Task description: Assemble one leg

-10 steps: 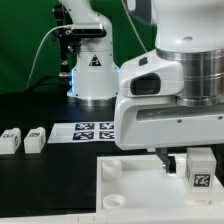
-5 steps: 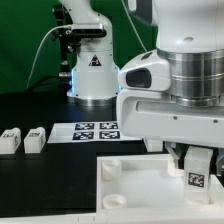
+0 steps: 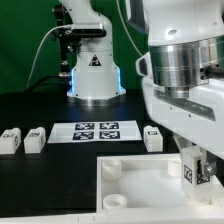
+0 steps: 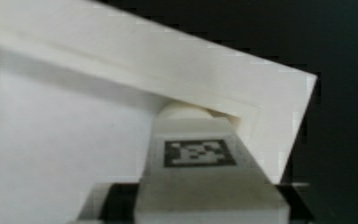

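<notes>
The leg (image 3: 189, 172), a small white plastic block with a black-and-white square marker on its face, stands upright over the panel (image 3: 140, 186), at its end toward the exterior view's right. The gripper (image 3: 195, 165) is clamped on it, one finger on each side. In the wrist view the leg (image 4: 199, 150) meets a corner of the panel (image 4: 69, 130) between the dark tips of the gripper (image 4: 199, 196). Whether it sits in a socket cannot be told.

The panel is a large, smooth white tray with a raised rim. A raised round socket (image 3: 110, 168) shows at its corner toward the exterior view's left.

Behind the panel, on the matte black table (image 3: 40, 108), lies the marker board (image 3: 95, 130), a thin white sheet with printed square tags. A loose leg (image 3: 153, 138) lies just beyond the panel's far edge, beside the board. Another leg (image 3: 35, 139) and a last leg (image 3: 10, 141) lie side by side, well off the panel toward the exterior view's left.

The robot base (image 3: 95, 75), white and rounded, stands farther behind the panel. The arm's bulky white housing hides the panel's far right corner.
</notes>
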{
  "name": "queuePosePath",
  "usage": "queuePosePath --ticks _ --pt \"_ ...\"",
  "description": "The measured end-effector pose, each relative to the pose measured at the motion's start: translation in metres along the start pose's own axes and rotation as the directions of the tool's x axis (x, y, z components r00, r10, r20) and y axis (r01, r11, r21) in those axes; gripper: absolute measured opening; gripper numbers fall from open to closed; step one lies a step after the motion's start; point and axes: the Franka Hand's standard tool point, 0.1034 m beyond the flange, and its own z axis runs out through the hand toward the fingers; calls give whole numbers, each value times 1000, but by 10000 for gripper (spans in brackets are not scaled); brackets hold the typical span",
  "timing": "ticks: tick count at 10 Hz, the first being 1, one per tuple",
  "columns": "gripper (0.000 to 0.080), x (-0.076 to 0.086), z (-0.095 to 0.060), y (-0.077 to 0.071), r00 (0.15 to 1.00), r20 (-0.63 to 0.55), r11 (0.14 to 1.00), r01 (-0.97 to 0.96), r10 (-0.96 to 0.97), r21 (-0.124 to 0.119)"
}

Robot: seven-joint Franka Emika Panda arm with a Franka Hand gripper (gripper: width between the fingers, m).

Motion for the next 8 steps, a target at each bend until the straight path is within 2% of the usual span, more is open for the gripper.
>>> queuePosePath --ticks 1,3,4,5,6,7,8 --pt "292 0 0 -1 993 18 993 -119 119 6" --pt "292 0 0 -1 992 23 993 -121 121 4" --pt "351 0 0 0 993 23 994 -112 111 4" --pt "546 0 1 0 999 23 999 -39 39 5" --pt "546 0 1 -1 998 22 998 67 -67 8" --pt "627 0 1 -2 986 20 986 167 -167 11" --pt "627 -3 -1 -2 932 18 932 363 -363 -15"
